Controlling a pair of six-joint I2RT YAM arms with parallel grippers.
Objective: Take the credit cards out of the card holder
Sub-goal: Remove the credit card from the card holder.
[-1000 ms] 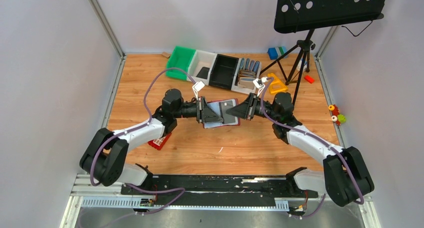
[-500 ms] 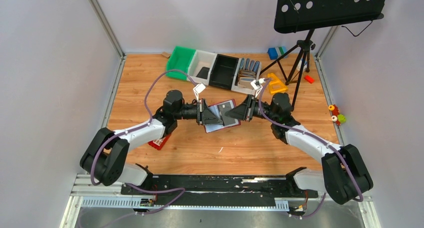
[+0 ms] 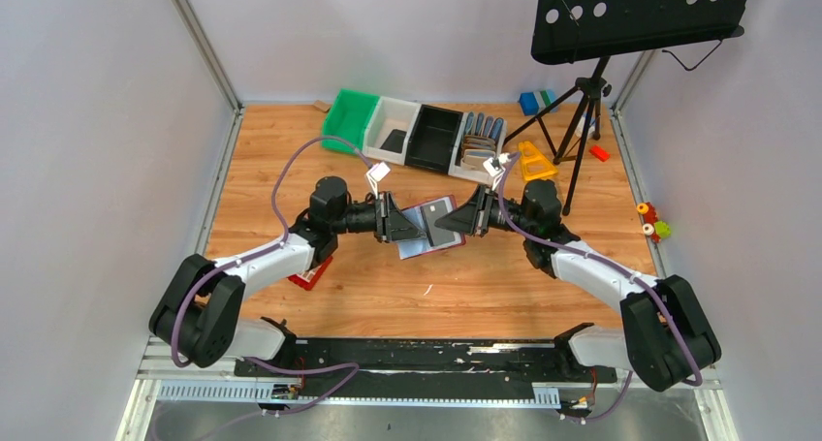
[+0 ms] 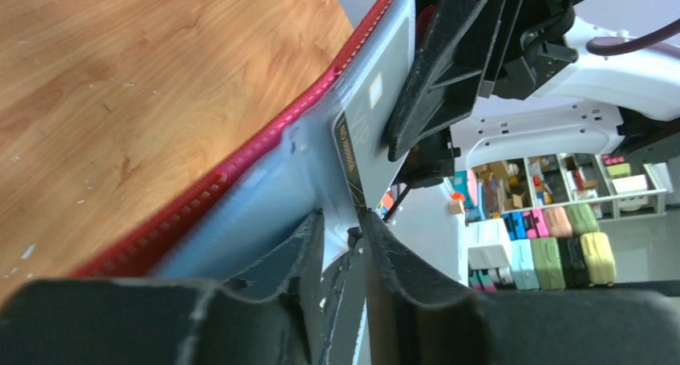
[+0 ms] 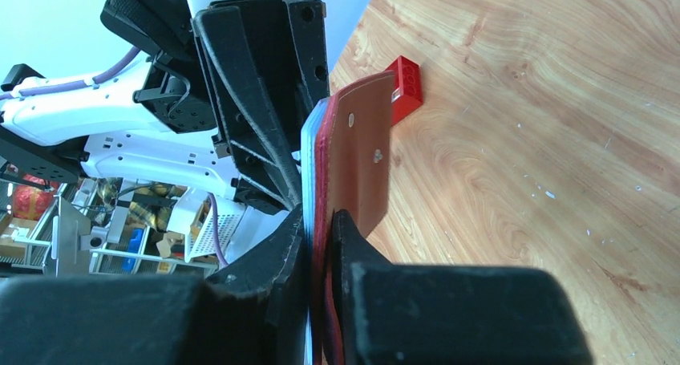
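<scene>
Top external view: the two arms meet over the middle of the wooden table (image 3: 504,286), with the card holder (image 3: 433,226) spread open and tilted between them. The left gripper (image 3: 395,220) is at its left edge and the right gripper (image 3: 463,218) at its right edge.

Left wrist view: a pale grey card (image 4: 373,108) stands in the holder's pale blue inner pocket, its dark edge running down into the narrow gap between the left fingers (image 4: 309,253). The fingers sit close on either side of the card and pocket. I cannot tell whether they actually press on them.

Right wrist view: the right gripper is clenched on the maroon edge of the holder, beside the brown flap with its snap, and the fingers (image 5: 277,253) are tight against the leather. A small red block (image 5: 405,84) lies on the table behind the flap.

Other cards cannot be made out.
</scene>
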